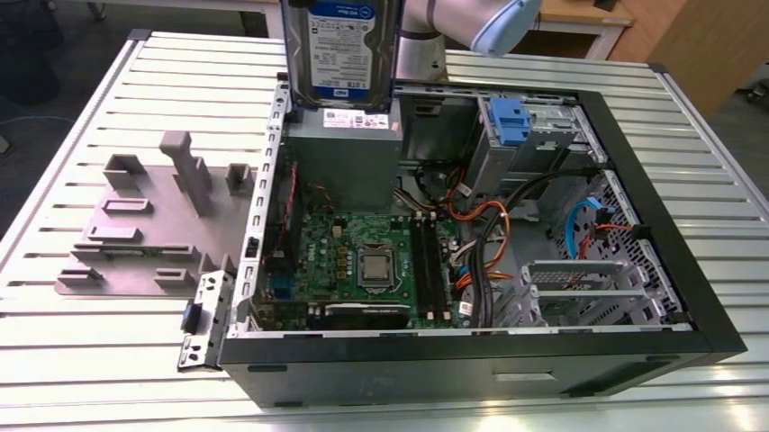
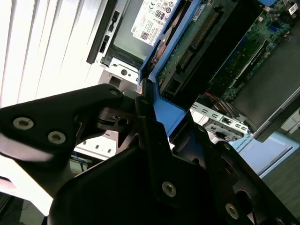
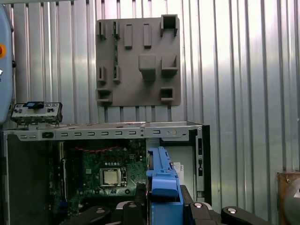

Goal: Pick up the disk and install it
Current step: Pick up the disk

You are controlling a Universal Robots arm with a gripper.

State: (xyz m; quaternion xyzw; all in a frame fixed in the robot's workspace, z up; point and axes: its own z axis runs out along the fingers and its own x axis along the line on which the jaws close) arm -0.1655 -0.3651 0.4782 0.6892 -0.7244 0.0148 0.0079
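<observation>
Exterior view — disk (image 1: pixel 348 54) upright over open computer case (image 1: pixel 481 369); second wrist view — gripper (image 2: pixel 154 107) closed on its blue rail.

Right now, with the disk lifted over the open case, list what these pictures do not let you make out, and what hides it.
1. Exterior view: the disk is cut off at its upper end by the picture's top edge.
2. First wrist view: the disk sits edge-on in the gripper, so its label cannot be seen.
3. Exterior view: the bay below the blue latch is screened by its metal cage; whether it is free is unclear.
</observation>
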